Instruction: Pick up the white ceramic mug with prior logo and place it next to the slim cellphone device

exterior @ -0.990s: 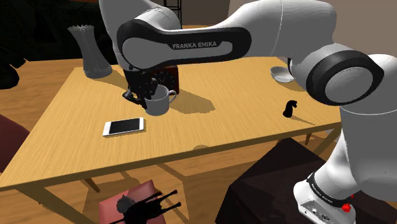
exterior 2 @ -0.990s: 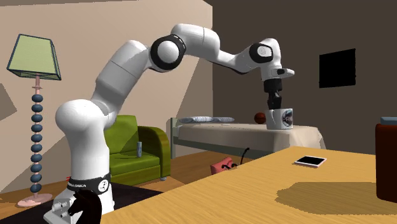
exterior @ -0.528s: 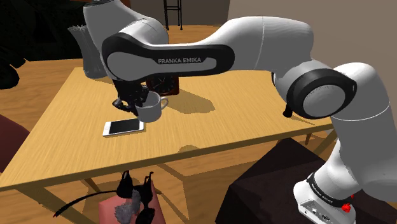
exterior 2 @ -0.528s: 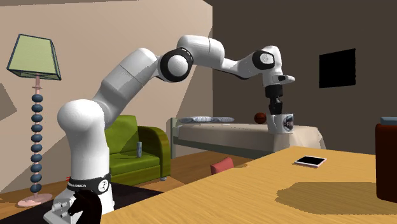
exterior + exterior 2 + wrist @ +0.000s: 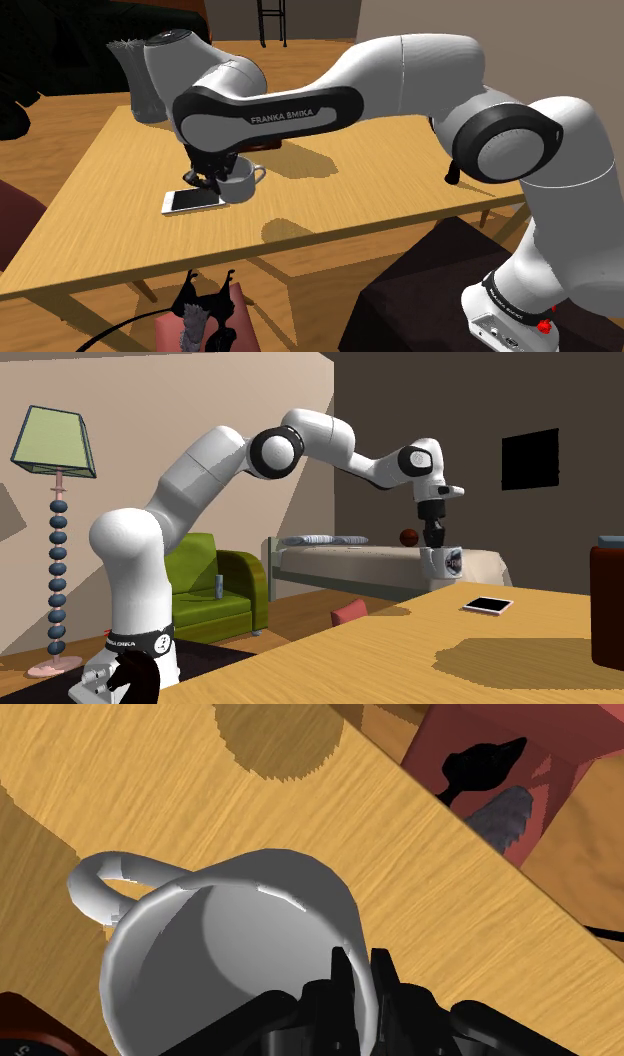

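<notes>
**A:** Where's the mug (image 5: 238, 183) just now?

**B:** Hanging from the jaws, clear of the tabletop (image 5: 110, 220) as I read it. In the second exterior view it sits above the table's far edge, up and to the left of the phone (image 5: 488, 606). In the wrist view a round shadow (image 5: 280, 734) lies on the wood, apart from the mug.

**A:** And the grip?

**B:** The jaws are nearly closed and pinch the mug's wall at the rim, one finger inside and one outside. They hold the side opposite the handle (image 5: 98, 884).

**A:** What does the set-down turn on?

**B:** The phone's place under the mug. In the shoulder view the phone lies at the mug's lower left, its long axis running left to right across the frame. The mug's edge meets the phone's upper right corner there. The jaws are on the mug's phone side, and the handle points to the right, away from the phone.

**A:** So, straight down?

**B:** Mostly, I'd judge, but the meeting at that corner may only be height. I can't tell, so I'd favour landing off the phone's right-hand short end.
</notes>
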`<state>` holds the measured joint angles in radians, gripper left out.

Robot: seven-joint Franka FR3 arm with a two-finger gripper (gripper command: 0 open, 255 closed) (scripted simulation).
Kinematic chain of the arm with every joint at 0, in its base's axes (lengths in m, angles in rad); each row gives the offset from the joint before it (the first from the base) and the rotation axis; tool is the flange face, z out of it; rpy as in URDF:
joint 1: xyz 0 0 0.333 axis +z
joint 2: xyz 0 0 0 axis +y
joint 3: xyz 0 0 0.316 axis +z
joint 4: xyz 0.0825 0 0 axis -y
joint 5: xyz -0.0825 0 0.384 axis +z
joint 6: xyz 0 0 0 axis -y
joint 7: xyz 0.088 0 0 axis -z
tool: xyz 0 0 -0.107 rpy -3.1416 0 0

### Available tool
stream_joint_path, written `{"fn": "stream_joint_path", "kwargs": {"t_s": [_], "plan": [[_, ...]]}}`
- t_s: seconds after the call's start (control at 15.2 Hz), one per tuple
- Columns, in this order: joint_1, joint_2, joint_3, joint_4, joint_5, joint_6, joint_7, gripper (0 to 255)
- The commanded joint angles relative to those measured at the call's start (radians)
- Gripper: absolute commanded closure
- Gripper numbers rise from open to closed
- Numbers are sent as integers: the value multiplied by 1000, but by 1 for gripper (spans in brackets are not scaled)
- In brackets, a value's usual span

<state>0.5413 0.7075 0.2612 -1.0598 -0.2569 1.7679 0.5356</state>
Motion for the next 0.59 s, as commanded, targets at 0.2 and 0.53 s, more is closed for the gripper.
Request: {"fn": "stream_joint_path", "kwargs": {"t_s": [0.2, 0.53], "plan": [[-7, 1, -1, -67, -4, 67, 10, 255], [-11, 11, -4, -118, -8, 127, 19, 255]]}}
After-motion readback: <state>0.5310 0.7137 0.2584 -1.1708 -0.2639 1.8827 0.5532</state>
